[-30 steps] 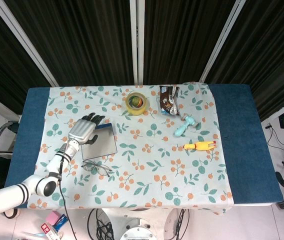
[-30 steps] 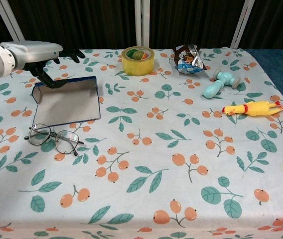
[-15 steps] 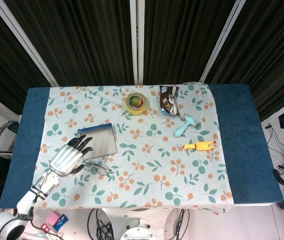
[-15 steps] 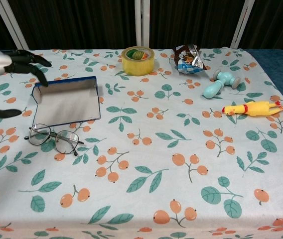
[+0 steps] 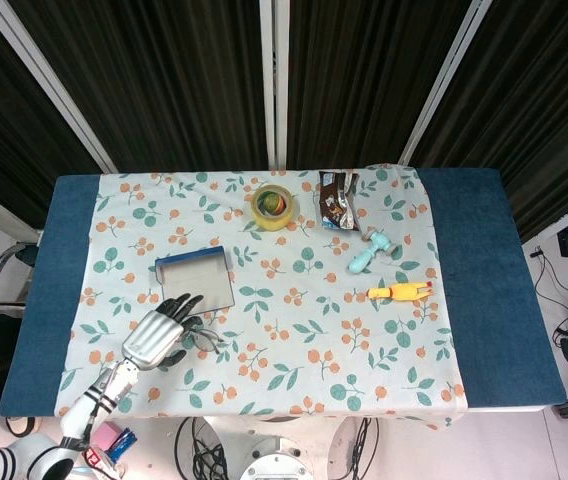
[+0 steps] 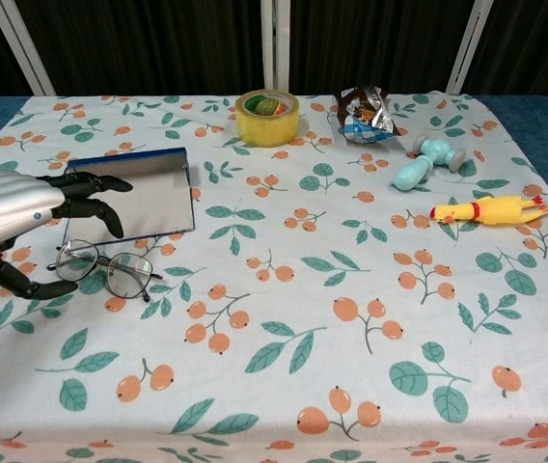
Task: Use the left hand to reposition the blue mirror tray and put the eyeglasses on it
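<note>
head view overhead, chest view low, nearer

The shallow rectangular blue-rimmed mirror tray lies flat on the floral cloth in the left half of the table, its dull grey hollow inside up, slightly skewed to the table edge. The thin dark wire-framed eyeglasses with clear round lenses rest on the cloth just beside the tray at its 6 o'clock, outside it, lenses lying nearly flat, arms folded.
</note>
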